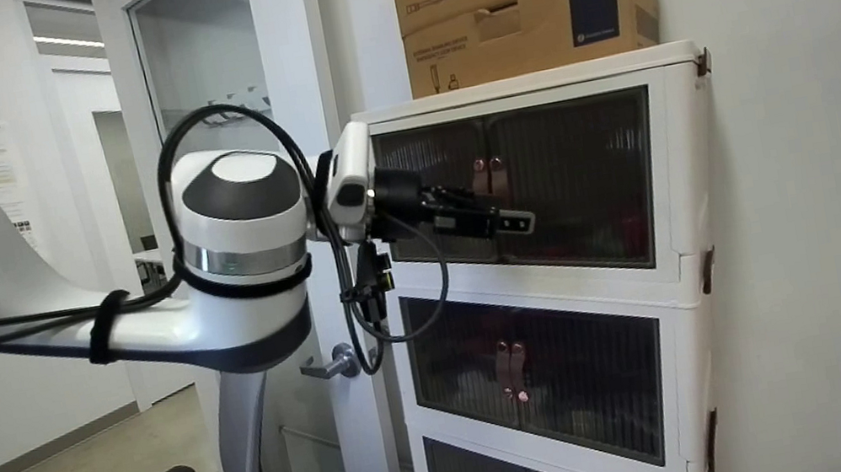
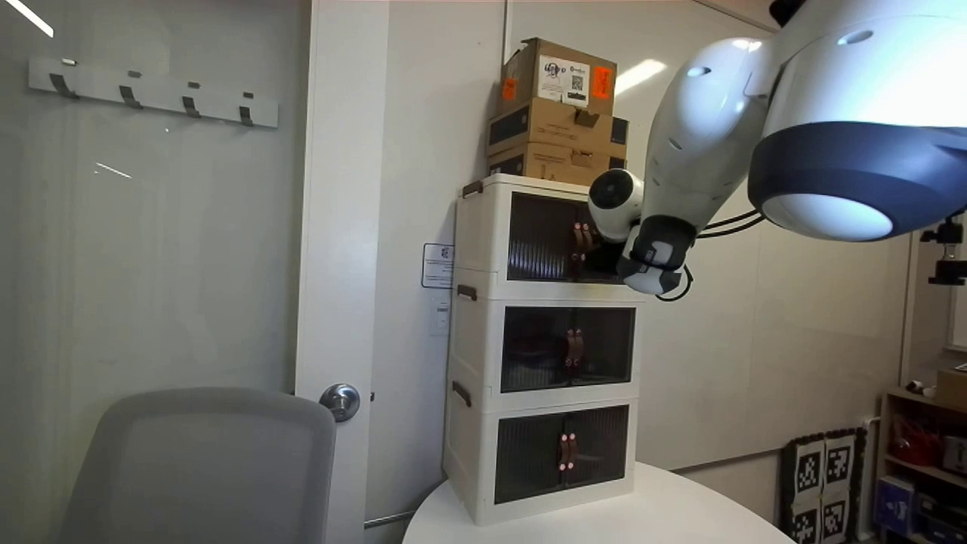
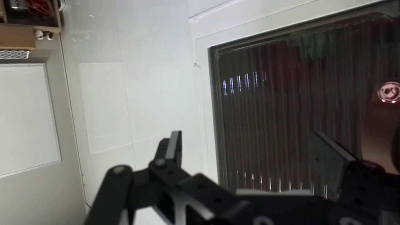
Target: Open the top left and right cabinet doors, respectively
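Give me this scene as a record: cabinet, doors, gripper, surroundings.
cabinet: white three-tier stacked cabinet, standing on a white table
top left cabinet door: dark ribbed panel, shut
top right cabinet door: dark ribbed panel, shut
pulls: brown strap pulls, one per top door, by the centre seam
middle-tier doors: shut
bottom-tier doors: shut
Robotiq gripper: open, holding nothing, in front of the top right cabinet door; contact unclear
on top: three stacked cardboard boxes

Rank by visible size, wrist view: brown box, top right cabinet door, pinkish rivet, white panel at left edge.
1. Top right cabinet door
2. White panel
3. Brown box
4. Pinkish rivet
Going by visible parts only.
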